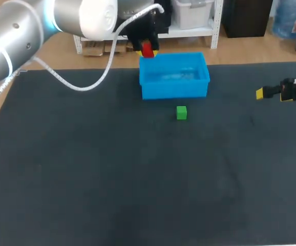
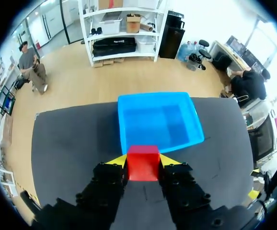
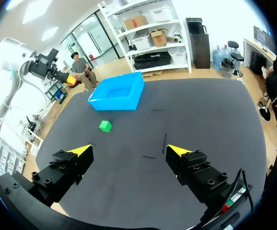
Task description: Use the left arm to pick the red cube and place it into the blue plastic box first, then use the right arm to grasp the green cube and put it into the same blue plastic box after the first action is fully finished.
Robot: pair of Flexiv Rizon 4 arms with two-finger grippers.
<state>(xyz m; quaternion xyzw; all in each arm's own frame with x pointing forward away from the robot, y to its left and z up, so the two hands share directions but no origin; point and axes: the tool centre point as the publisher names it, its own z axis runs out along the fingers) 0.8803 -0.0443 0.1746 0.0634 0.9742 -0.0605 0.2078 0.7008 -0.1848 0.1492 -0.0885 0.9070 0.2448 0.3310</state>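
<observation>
The left hand grasps the red cube over the blue plastic box's rim. The green cube sits on the bench near the box. The right hand hangs released, well apart.

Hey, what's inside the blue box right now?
Nothing visible: the box floor is bare. The red cube is in the left gripper by its rim, hiding a bit of that rim.

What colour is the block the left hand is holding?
The block is red, seen best in the left wrist view.
</observation>
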